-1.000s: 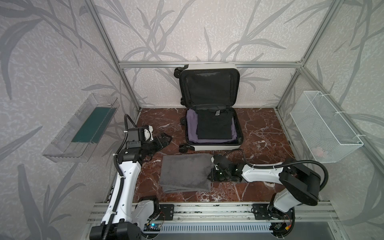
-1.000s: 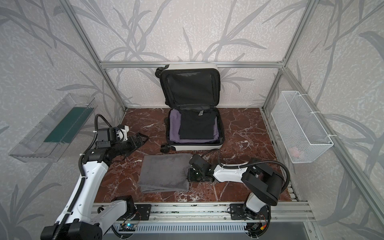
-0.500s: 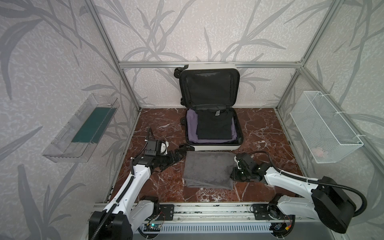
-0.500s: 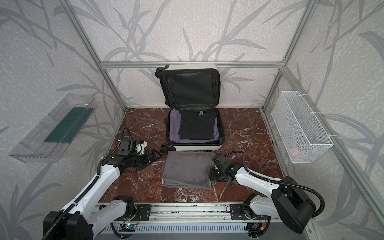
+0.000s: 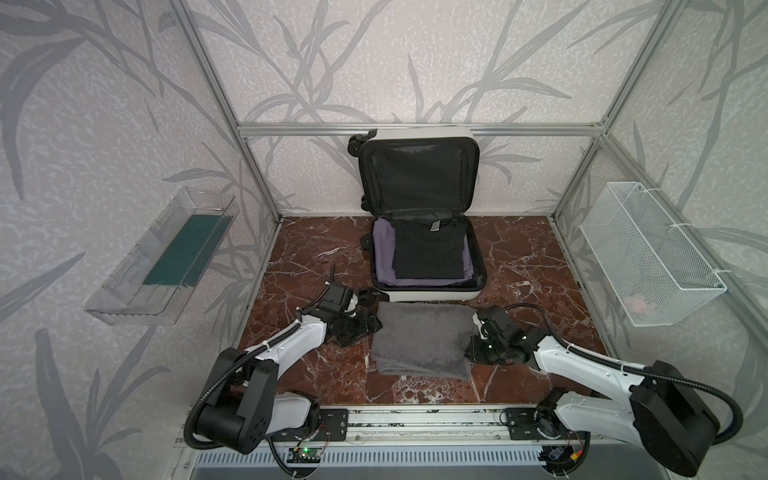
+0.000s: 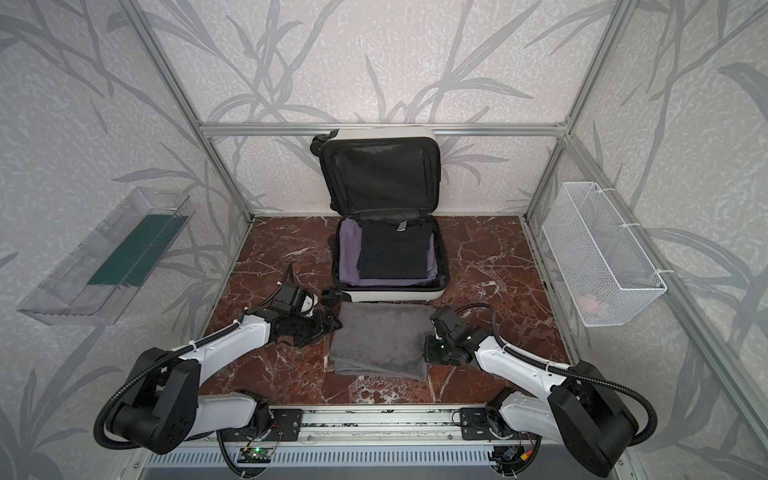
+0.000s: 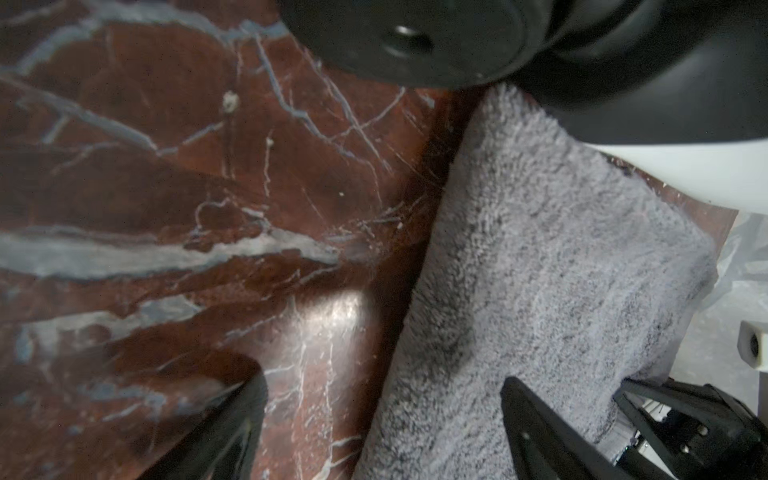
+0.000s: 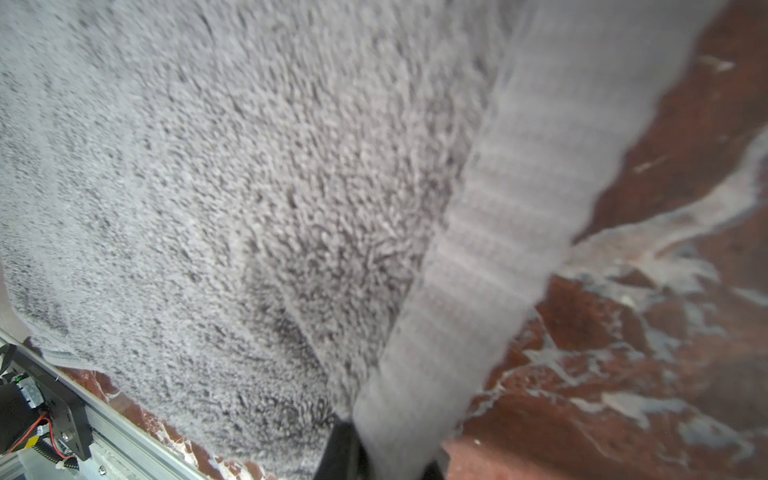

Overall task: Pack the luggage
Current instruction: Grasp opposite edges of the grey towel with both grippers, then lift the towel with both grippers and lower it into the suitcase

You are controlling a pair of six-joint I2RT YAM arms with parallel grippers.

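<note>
The luggage (image 5: 432, 296), a rounded white hard shell lined in black fabric, is laid open on the veined red-brown marble table (image 5: 532, 266) with its lid raised. A flat folded black garment (image 5: 428, 253) is packed in it over a purple one (image 5: 382, 249). Just beside the luggage's low front wall a fluffy grey towel (image 5: 422, 343) is folded into a rectangle; its smooth woven hem is clenched by the right tool (image 5: 471, 353), while the left tool (image 5: 365, 328), near the luggage's black wheel (image 7: 407, 37), is spread wide, grasping nothing.
</note>
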